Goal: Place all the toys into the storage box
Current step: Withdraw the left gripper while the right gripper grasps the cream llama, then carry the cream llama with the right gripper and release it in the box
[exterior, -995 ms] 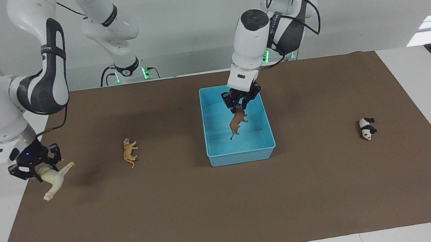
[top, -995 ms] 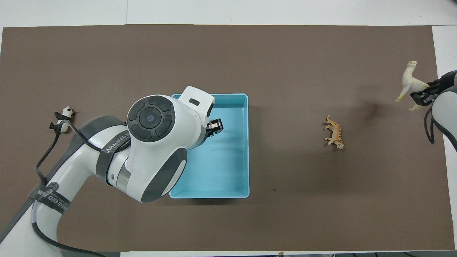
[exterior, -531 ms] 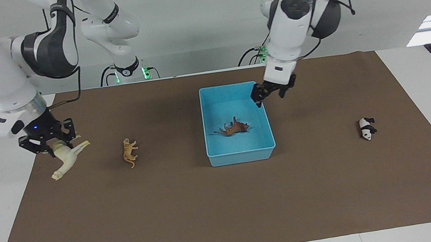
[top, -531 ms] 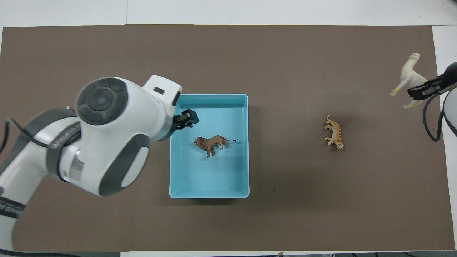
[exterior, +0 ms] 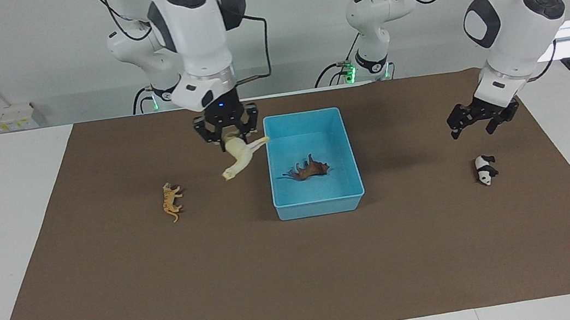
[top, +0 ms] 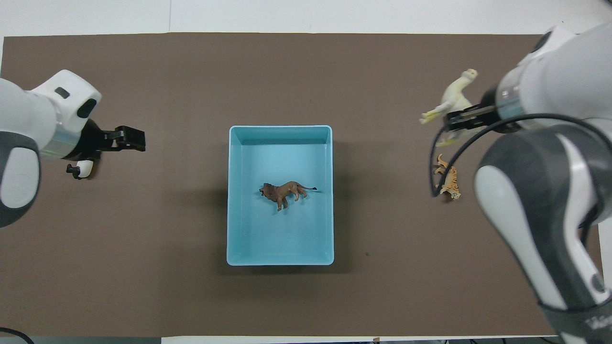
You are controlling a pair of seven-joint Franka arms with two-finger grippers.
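Note:
The light-blue storage box (exterior: 318,206) (top: 280,260) stands mid-table with the brown lion (exterior: 310,170) (top: 284,191) lying inside. My right gripper (exterior: 228,136) (top: 458,117) is shut on the cream long-necked figurine (exterior: 238,157) (top: 453,97), held in the air over the mat between the orange tiger (exterior: 172,201) (top: 448,180) and the box. My left gripper (exterior: 482,122) (top: 128,140) is open and empty, in the air over the mat close to the black-and-white panda (exterior: 485,169) (top: 81,168), which lies on the mat and is partly hidden in the overhead view.
A brown mat (exterior: 299,268) covers most of the white table. The tiger lies on it toward the right arm's end. The right arm's body and cable cover part of the mat by the tiger in the overhead view.
The left gripper let the lion drop into the box, then swung out to above the panda. The right gripper lifted the cream figurine and carried it toward the box.

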